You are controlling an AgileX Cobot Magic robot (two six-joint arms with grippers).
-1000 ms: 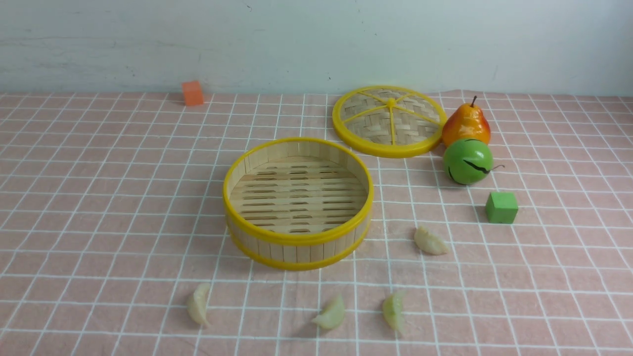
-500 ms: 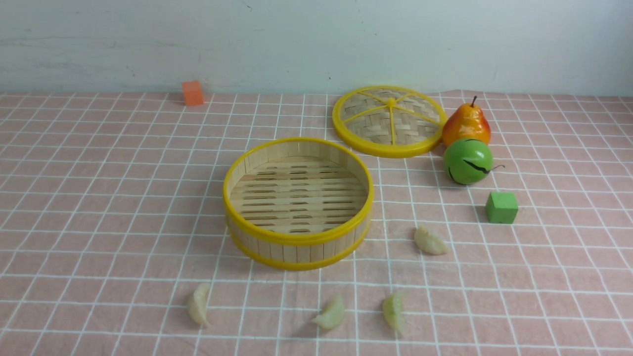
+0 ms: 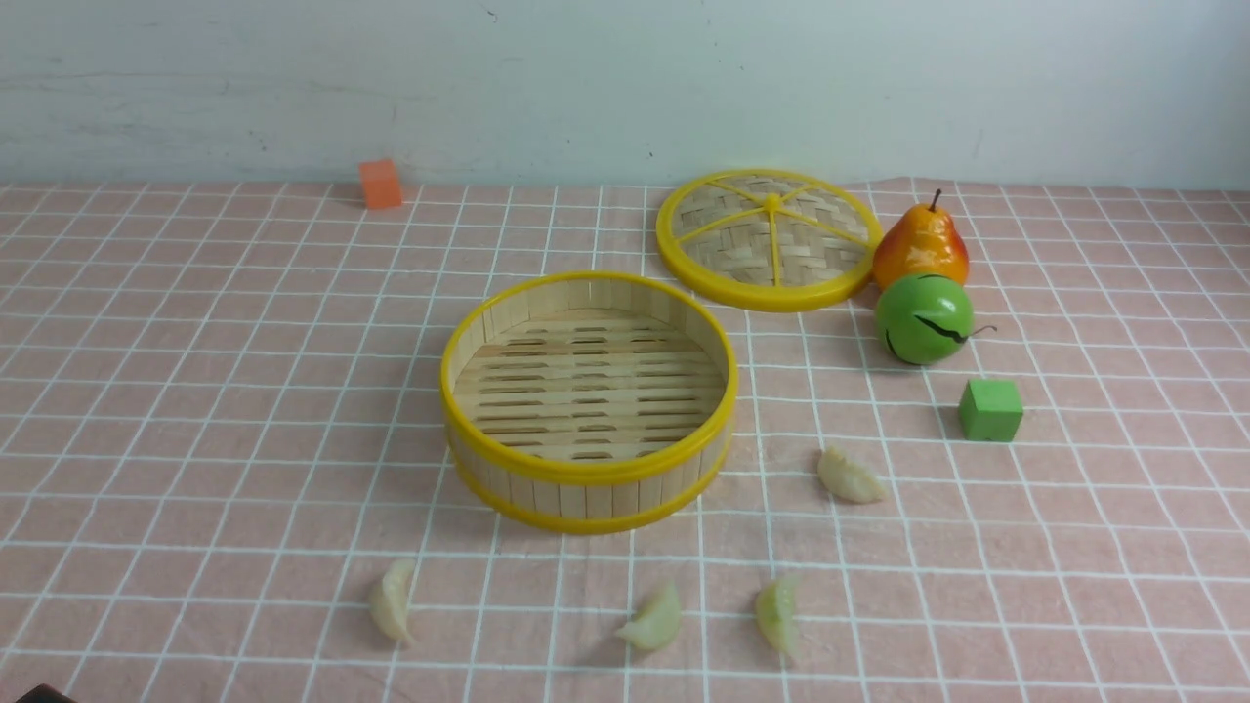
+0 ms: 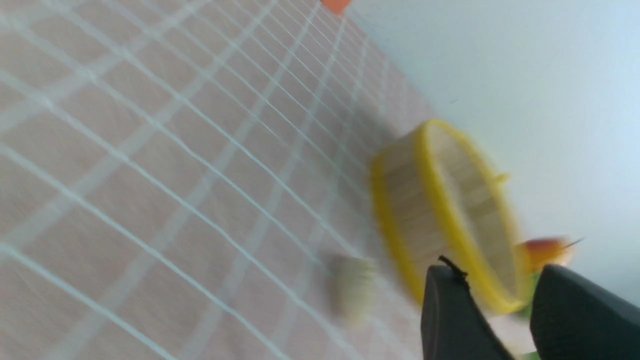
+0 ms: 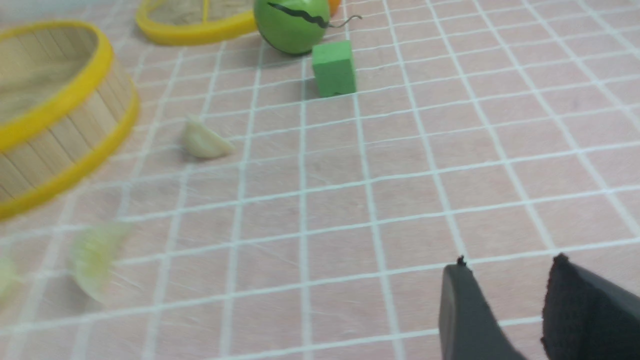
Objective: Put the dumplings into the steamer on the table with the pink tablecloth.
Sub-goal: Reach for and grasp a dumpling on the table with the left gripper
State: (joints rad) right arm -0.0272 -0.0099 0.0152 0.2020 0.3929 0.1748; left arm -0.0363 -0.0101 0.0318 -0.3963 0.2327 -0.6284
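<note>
Since a moment ago, only a dark sliver (image 3: 39, 695) has entered your front view's lower left corner. Three dumplings (image 3: 652, 619) lie unmoved on the desk (image 3: 195, 391) in a row before the steamer (image 3: 586, 488), the fourth dumpling (image 3: 850, 475) near its right side, close to the green cube (image 3: 990, 410). Your left gripper (image 4: 500, 280) and right gripper (image 5: 507, 272) each stand partly open, holding nothing, while the lid (image 3: 769, 239), pear (image 3: 921, 244) and green ball (image 3: 924, 318) sit farther back.
</note>
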